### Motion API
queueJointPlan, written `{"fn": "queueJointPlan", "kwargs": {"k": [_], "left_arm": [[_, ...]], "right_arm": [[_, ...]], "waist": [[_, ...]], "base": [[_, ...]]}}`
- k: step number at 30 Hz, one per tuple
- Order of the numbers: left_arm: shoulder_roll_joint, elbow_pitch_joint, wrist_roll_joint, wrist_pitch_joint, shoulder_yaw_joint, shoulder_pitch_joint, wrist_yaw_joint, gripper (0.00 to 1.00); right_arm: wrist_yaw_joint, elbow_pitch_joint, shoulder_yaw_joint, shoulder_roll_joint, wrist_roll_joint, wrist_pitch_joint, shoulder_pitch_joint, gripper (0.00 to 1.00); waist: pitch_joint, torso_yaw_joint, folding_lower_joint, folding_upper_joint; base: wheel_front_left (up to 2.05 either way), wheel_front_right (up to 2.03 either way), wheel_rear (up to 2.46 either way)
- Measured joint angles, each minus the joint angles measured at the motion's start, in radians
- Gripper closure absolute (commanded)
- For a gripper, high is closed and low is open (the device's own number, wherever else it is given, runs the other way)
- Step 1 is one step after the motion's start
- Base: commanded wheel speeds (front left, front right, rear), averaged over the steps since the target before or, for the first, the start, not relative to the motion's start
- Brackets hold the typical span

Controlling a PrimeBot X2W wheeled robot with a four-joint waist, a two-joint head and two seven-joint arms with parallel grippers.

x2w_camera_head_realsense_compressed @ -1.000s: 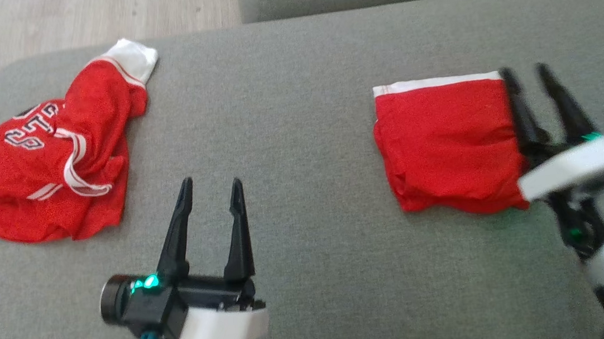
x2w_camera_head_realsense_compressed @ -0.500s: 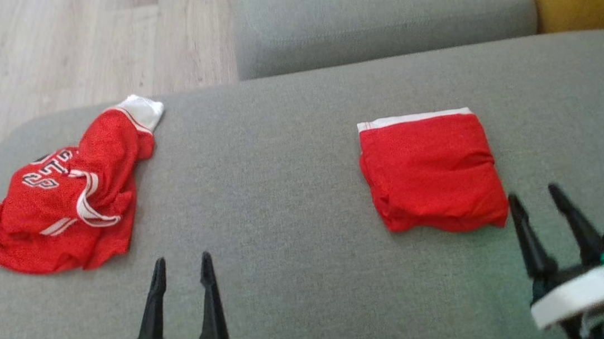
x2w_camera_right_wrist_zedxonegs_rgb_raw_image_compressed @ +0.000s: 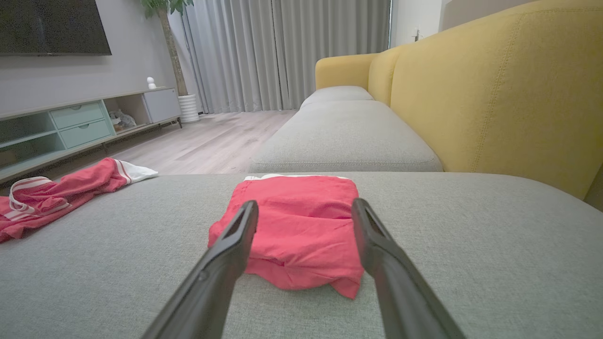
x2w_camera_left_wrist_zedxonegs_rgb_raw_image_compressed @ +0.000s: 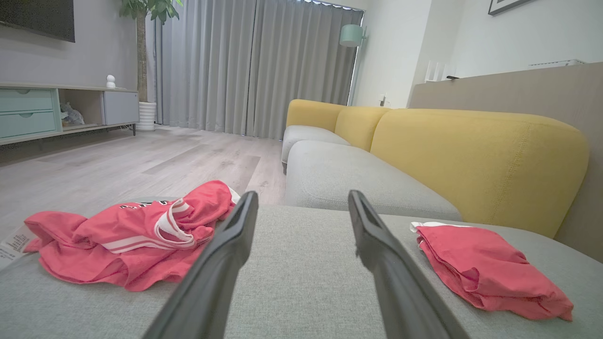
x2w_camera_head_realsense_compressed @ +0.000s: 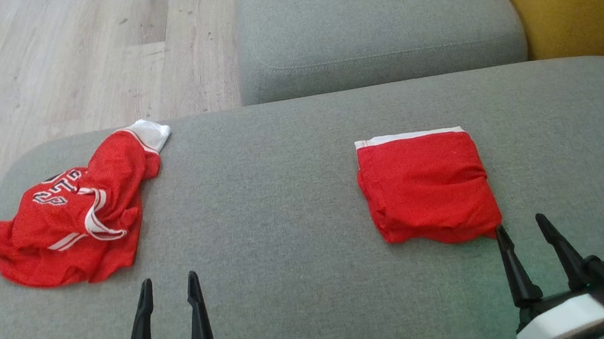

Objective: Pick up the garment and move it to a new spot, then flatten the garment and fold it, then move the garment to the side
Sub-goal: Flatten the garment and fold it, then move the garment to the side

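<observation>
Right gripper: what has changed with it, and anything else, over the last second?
The right gripper has drawn back toward the robot from the right edge of the folded garment, open and empty, with its tips now by the near right corner. The left gripper also pulled back, open. The head view tilted up. The folded garment and the crumpled jersey lie as they were.

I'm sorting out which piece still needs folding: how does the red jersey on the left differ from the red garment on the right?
The jersey lies crumpled in an irregular heap, while the folded garment forms a compact, roughly square block. The jersey shows lettering and white striped trim, while the folded garment is plain red with a white band along its far edge. Both are red and rest on the grey cushion.
</observation>
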Motion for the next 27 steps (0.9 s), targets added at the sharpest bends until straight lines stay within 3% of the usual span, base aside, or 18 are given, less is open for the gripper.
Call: {"fn": "queueJointPlan", "kwargs": {"k": [27], "left_arm": [[0.001, 0.018, 0.027, 0.000, 0.002, 0.002, -0.003, 0.00]], "right_arm": [[0.000, 0.006, -0.002, 0.021, -0.027, 0.000, 0.027, 0.00]], "waist": [[-0.017, -0.003, 0.0001, 0.0000]], "base": [[0.00, 0.00, 0.00]]}}
